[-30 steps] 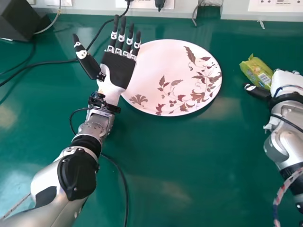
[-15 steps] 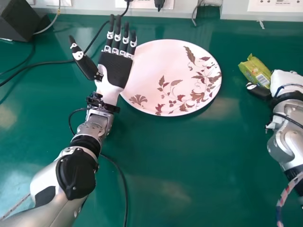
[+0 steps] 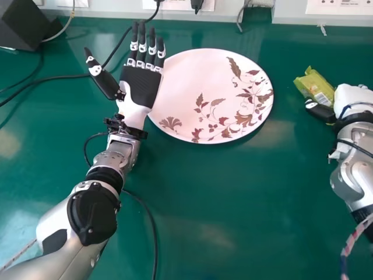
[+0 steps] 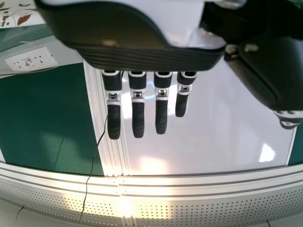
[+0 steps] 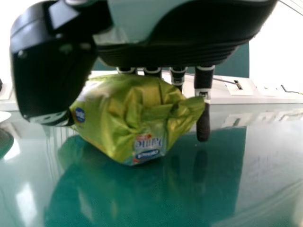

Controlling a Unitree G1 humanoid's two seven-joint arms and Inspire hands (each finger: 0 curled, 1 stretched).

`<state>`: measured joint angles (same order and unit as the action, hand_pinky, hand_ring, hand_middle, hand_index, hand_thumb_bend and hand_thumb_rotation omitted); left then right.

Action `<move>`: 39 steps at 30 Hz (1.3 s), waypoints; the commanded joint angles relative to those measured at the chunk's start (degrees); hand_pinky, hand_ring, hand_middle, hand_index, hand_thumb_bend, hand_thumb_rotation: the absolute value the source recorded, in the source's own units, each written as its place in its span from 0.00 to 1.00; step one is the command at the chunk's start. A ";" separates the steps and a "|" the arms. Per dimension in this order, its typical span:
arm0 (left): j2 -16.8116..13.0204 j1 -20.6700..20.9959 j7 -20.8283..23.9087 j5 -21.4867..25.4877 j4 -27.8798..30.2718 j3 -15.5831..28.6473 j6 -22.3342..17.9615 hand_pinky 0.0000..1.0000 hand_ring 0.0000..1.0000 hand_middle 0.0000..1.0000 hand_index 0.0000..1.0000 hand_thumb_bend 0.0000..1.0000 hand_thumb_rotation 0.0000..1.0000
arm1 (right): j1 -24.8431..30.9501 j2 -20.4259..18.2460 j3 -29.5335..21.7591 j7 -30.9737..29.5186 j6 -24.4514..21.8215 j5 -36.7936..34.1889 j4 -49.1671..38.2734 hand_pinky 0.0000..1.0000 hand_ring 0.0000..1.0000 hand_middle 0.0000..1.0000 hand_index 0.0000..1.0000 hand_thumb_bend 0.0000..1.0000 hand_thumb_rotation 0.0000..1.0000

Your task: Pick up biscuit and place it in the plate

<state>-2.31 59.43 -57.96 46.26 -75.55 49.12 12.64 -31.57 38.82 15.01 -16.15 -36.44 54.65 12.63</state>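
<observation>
A dark box point(image 3: 22, 23) stands in the far left corner of the green table point(image 3: 221, 192), with a black cable point(image 3: 52, 79) running rightward from near it toward the far edge. Next comes the left hand point(image 3: 140, 87), palm up at the end of its arm, just over the left rim of the plate point(image 3: 192, 87) in the head view. Its fingers are straight, pointing to the far side with narrow gaps between them, and its thumb is spread out to the left; it holds nothing.

The plate lies right of that hand, toward the far side of the table, round and pale pink, with brown leaves and flowers printed mostly on its right and near parts. Beyond it, a black plug point(image 3: 197, 4) shows at the wall.

Farther right, well apart from the plate, is the biscuit packet point(image 3: 312, 84), green-yellow and crinkled, tilted in the right hand point(image 3: 352, 99). The thumb presses on one side of it and fingers reach behind the other, so it is clamped between them; one finger hangs nearly straight beside the wrapper. Whether the packet touches the table, I cannot tell. A braided cable point(image 3: 352, 239) hangs by the right arm, and a socket panel point(image 3: 338, 7) sits on the wall at the far right.
</observation>
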 commanded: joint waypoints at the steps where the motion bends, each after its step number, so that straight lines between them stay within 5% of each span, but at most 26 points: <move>1: -0.22 -0.25 0.14 0.94 -0.48 0.82 1.50 0.65 0.78 0.84 0.94 1.00 0.23 | 2.20 -0.61 0.48 -1.35 0.34 -1.27 0.31 0.43 0.51 0.44 0.54 0.52 0.00; 19: -0.20 0.61 0.29 0.62 0.56 -0.39 1.98 0.64 0.78 0.84 0.93 1.00 0.23 | 2.62 -0.39 -0.16 -1.82 0.45 -1.53 -0.98 0.19 0.26 0.44 0.49 0.51 0.00; 27: 0.09 0.89 -0.35 0.45 1.13 -1.51 1.14 0.66 0.79 0.85 0.93 1.00 0.24 | 2.77 -0.44 -0.40 -2.70 -0.68 -1.04 -2.83 0.14 0.18 0.40 0.49 0.50 0.00; 31: 0.19 1.01 -1.23 0.29 1.24 -2.01 0.71 0.66 0.80 0.85 0.93 1.00 0.24 | 3.06 -0.32 -0.52 -2.94 -1.00 -0.79 -3.95 0.13 0.12 0.47 0.48 0.51 0.00; 39: 0.42 1.30 -0.53 0.40 1.26 -2.39 0.74 0.66 0.79 0.85 0.92 1.00 0.25 | 3.75 -0.05 -0.99 -4.11 -2.05 -0.52 -6.46 0.15 0.11 0.47 0.48 0.51 0.00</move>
<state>-2.18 60.14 -58.36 47.24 -74.45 47.34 13.30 -29.72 38.90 13.86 -19.06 -38.47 54.71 7.16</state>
